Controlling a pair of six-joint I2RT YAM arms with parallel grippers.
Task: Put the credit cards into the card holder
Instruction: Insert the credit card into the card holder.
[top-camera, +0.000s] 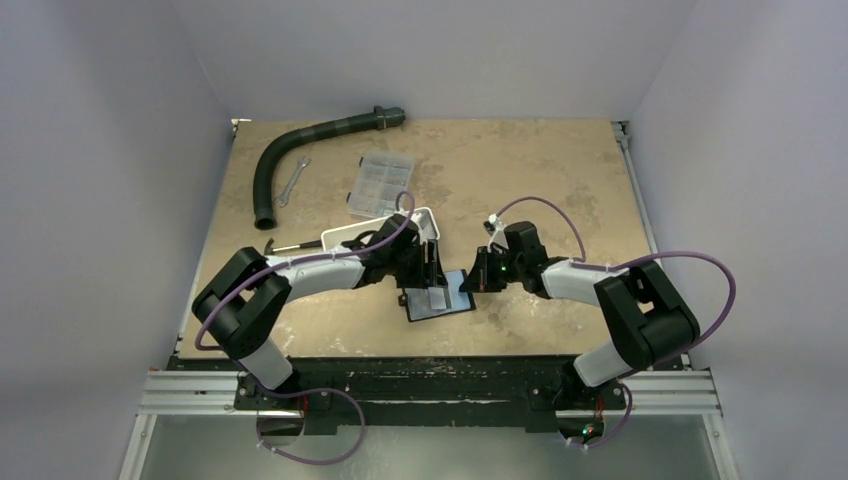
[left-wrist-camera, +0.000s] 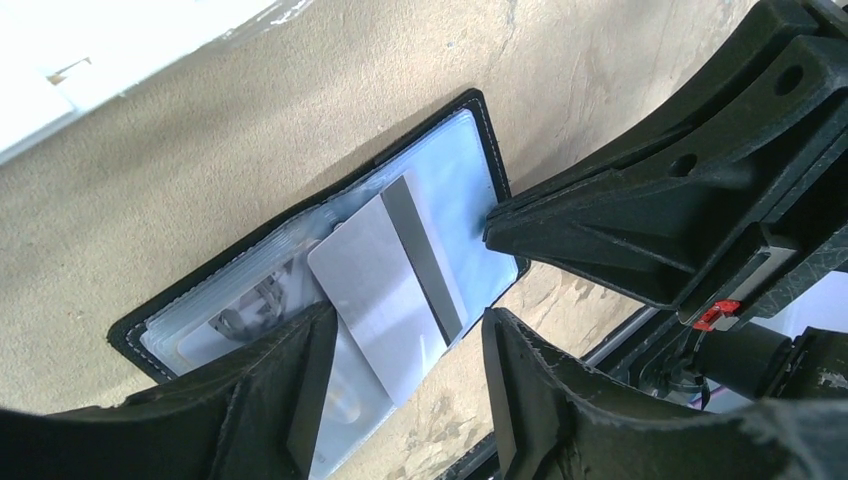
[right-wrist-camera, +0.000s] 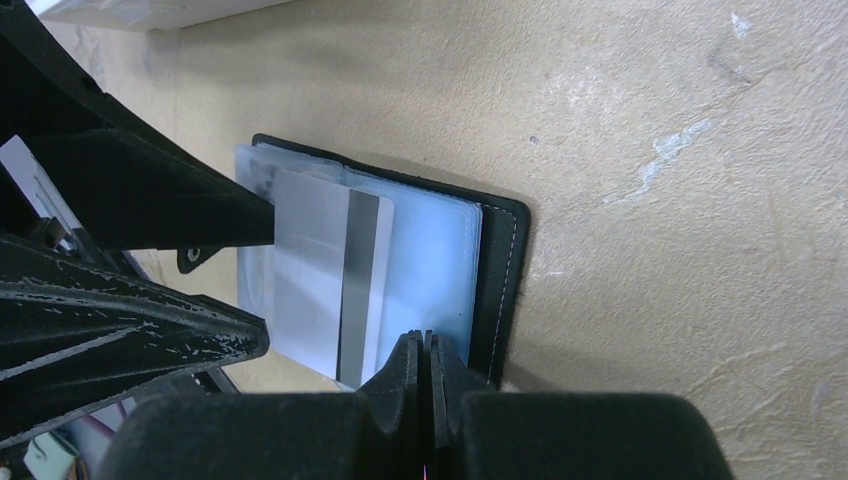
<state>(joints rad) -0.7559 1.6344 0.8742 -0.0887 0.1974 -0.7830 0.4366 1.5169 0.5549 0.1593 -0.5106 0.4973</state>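
Here, left gripper (left-wrist-camera: 408, 322) gapes astride 1 silvery card (left-wrist-camera: 380, 290); right gripper (right-wrist-camera: 423, 342), fingers pressed together, apparently pins the card holder (right-wrist-camera: 505, 260).

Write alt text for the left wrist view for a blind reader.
A silver card with a dark stripe lies on an open black card holder, between the spread fingers of the left end effector. The closed tip of the right end effector touches the holder's edge.
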